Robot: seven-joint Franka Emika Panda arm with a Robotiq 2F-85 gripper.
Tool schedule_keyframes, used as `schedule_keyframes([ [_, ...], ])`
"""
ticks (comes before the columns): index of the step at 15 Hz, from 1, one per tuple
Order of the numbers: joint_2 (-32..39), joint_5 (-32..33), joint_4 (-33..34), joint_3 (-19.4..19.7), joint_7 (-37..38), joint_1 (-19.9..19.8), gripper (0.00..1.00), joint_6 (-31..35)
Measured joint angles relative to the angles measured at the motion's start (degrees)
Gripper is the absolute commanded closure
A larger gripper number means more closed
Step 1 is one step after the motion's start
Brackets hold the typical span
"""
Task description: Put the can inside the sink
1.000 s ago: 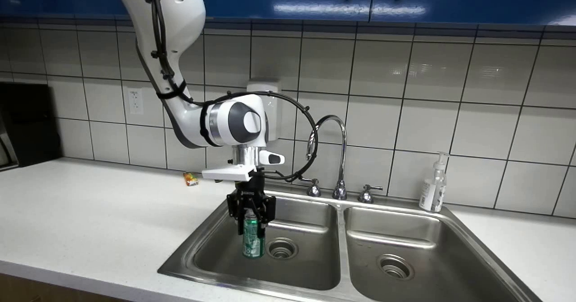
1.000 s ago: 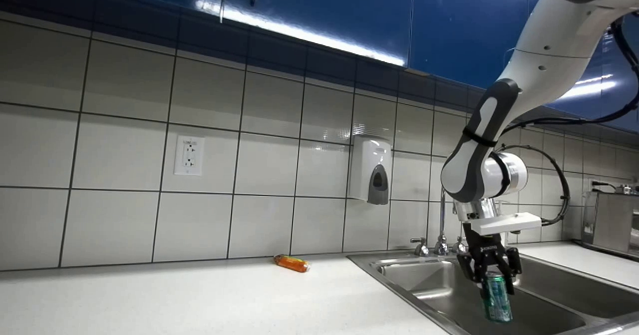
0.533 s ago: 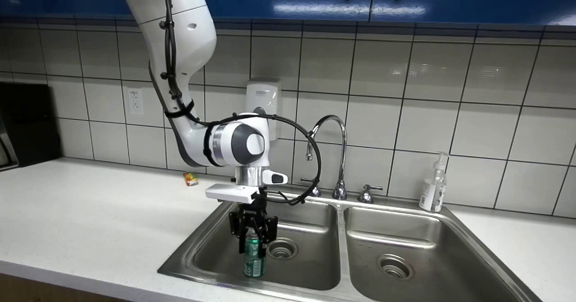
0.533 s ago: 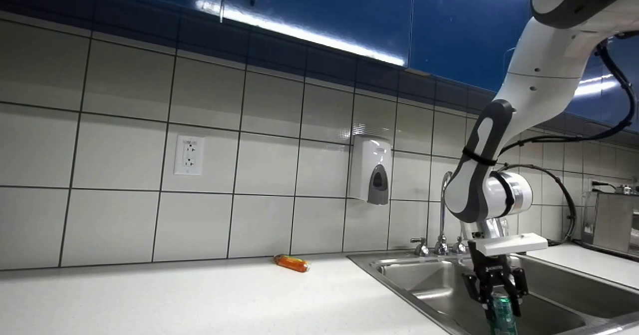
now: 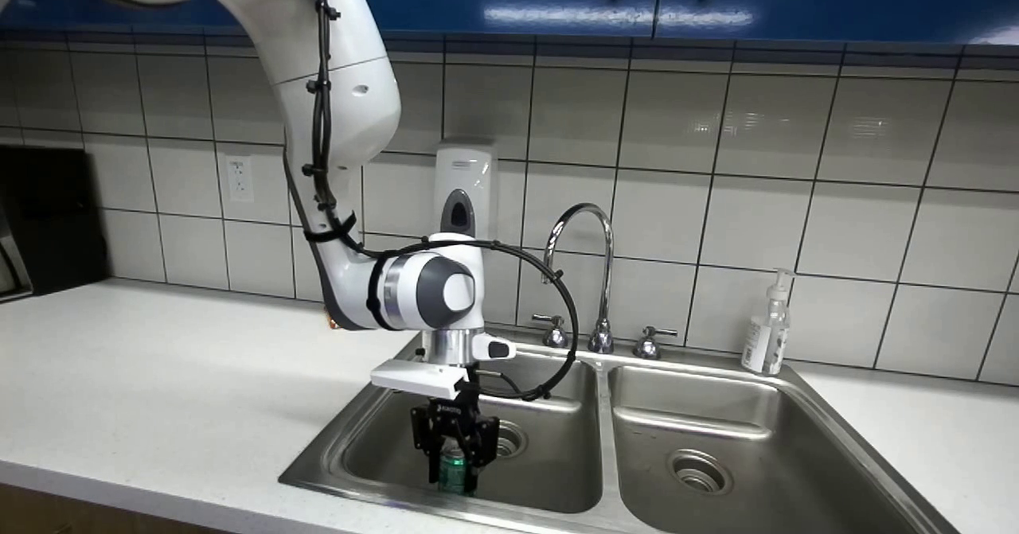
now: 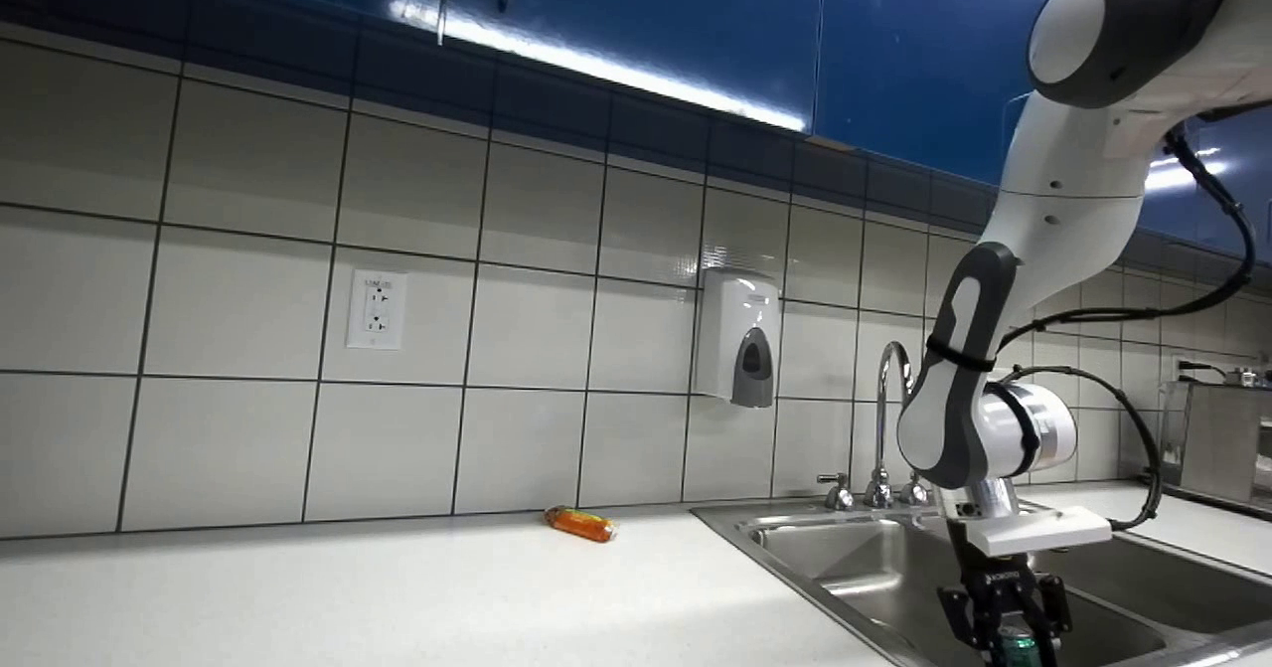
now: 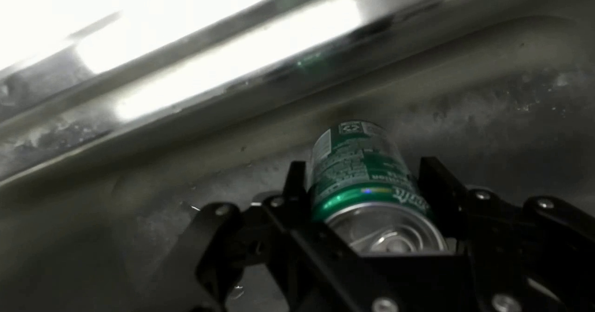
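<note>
The green can (image 5: 453, 467) with a silvery top is held low in the left basin of the steel sink (image 5: 549, 466). My gripper (image 5: 452, 482) is shut on the can, pointing down, with a finger on each side of it. In the wrist view the can (image 7: 360, 161) sits between the black fingers (image 7: 296, 182), its silvery top toward the palm. In an exterior view only a small green part of the can (image 6: 1019, 644) shows between the fingers. The can's lower end is hidden behind the sink's near rim, so I cannot tell whether it touches the basin floor.
The curved chrome faucet (image 5: 607, 271) and its handles stand behind the basins. A divider (image 5: 607, 438) separates the right basin (image 5: 716, 430). A soap bottle (image 5: 768, 323) stands at the back right. An orange packet (image 6: 580, 524) lies on the counter. A white soap dispenser (image 6: 737, 337) hangs on the wall.
My gripper has moved down and slightly toward the sink's near edge with the can still in it. The can has gone lower in the left basin.
</note>
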State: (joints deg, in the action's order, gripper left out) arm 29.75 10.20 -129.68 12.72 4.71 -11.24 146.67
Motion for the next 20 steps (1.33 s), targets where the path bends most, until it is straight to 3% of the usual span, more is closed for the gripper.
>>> schedule_keyframes([
  [9, 2.58, -0.09, 1.00, 0.02, -1.76, -0.57, 0.62, 2.07],
  [10, 2.62, -0.10, 1.06, 0.02, -1.82, -0.64, 0.28, 2.08],
  [11, 2.63, -0.10, 1.08, 0.02, -1.89, -0.69, 0.11, 2.09],
  [12, 2.67, -0.10, 1.10, 0.02, -1.91, -0.69, 0.04, 2.09],
  [20, 2.78, -0.09, 1.61, 0.05, -1.93, -0.67, 0.00, 2.52],
])
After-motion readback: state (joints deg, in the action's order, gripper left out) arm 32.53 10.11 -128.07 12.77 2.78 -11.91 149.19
